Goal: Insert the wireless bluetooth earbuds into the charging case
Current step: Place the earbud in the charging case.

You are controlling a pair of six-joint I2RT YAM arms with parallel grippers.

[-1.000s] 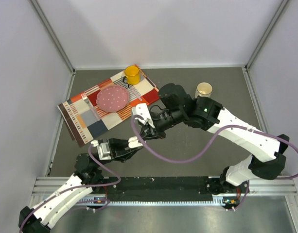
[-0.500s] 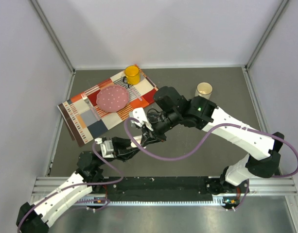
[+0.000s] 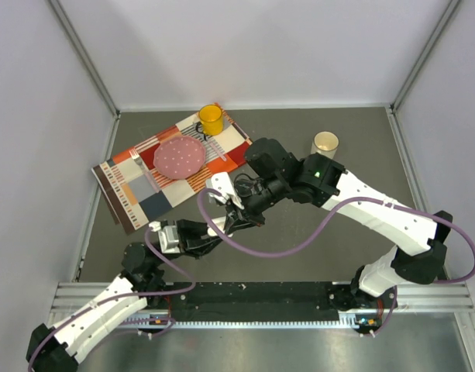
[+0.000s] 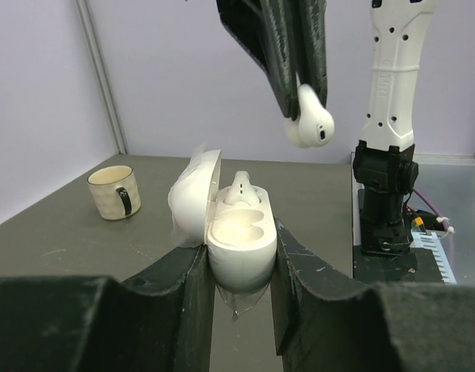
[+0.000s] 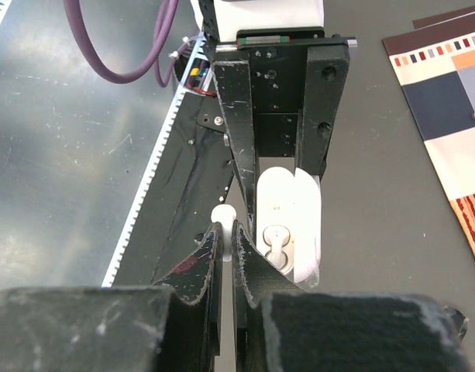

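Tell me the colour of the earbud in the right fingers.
White; the glossy white earbud shows best in left wrist view.

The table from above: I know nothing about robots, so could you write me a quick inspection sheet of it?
Surface: dark grey table.
Job's things: open charging case, one white earbud seated; second earbud held above it.
Clutter: placemat bearing a pink plate, yellow mug at its far edge; cream cup apart.
Grippers: left gripper clamps the case; right gripper pinches the second earbud.
Cables: purple cable looping over the table.
Surroundings: pale walls; metal rail at near edge.
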